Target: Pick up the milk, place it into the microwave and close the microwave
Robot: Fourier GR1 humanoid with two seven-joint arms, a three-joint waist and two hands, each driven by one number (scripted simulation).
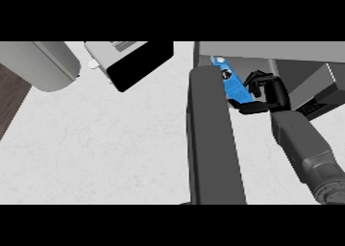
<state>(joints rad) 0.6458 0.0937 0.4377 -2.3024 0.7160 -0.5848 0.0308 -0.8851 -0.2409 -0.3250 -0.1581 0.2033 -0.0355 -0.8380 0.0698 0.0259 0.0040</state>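
Note:
The milk (229,82), a blue and white carton, is inside the microwave's cavity (295,62) at the upper right, just behind the open door. My right hand (268,93) reaches into the cavity on the carton's right side. Its fingers curl against the carton's edge and its thumb lies under the carton's near end. The microwave door (214,144) is a long dark grey slab swung open toward me, left of my right forearm. It hides the carton's left edge. My left hand does not show.
A rounded grey appliance (47,67) stands at the back left. Beside it is a white and black device (129,62). The white counter (97,149) spreads left of the door and ends at its left edge over a dark wood floor (3,105).

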